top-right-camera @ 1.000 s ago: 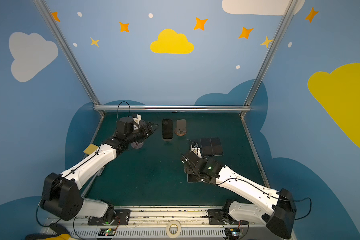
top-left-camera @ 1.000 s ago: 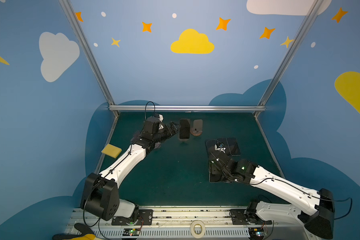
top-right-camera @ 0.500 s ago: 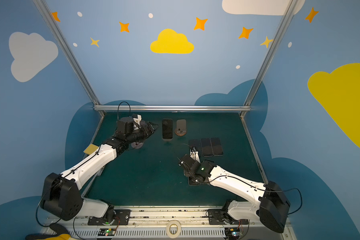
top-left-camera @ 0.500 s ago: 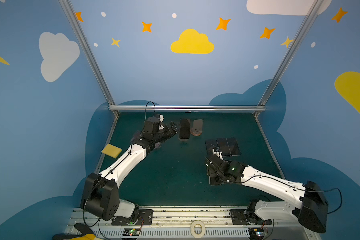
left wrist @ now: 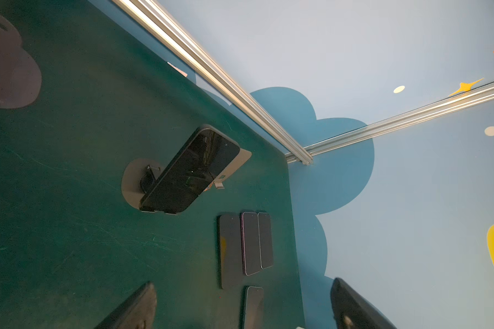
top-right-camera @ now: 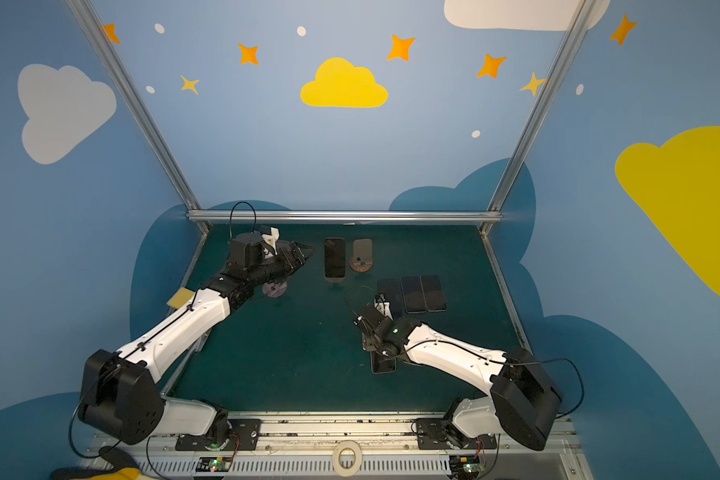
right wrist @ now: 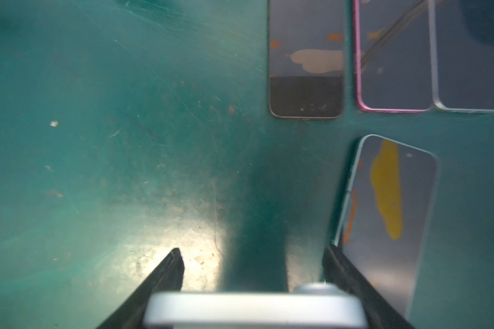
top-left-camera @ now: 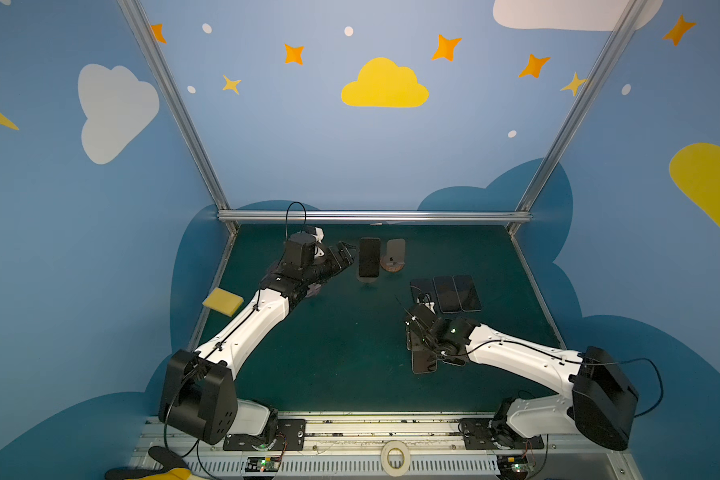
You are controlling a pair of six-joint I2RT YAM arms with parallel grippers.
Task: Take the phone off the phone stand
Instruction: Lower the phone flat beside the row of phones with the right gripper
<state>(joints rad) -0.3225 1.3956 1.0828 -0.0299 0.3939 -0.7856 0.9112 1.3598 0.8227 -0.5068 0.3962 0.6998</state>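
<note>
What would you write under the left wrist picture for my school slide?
A dark phone leans on its stand on the green table, with four more phones lying flat nearby.

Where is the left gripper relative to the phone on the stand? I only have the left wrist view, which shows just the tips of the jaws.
Observer: In both top views the left gripper is just left of the dark phone on its stand. It is apart from the phone, with open jaws.
Reviewer: Is anything beside that phone?
Observer: A second, empty tan stand is right next to it. Your view mostly hides it behind the dark phone.
Reviewer: And the right arm?
Observer: The right gripper is by the flat phones on the table's right side, well away from both stands.
</note>
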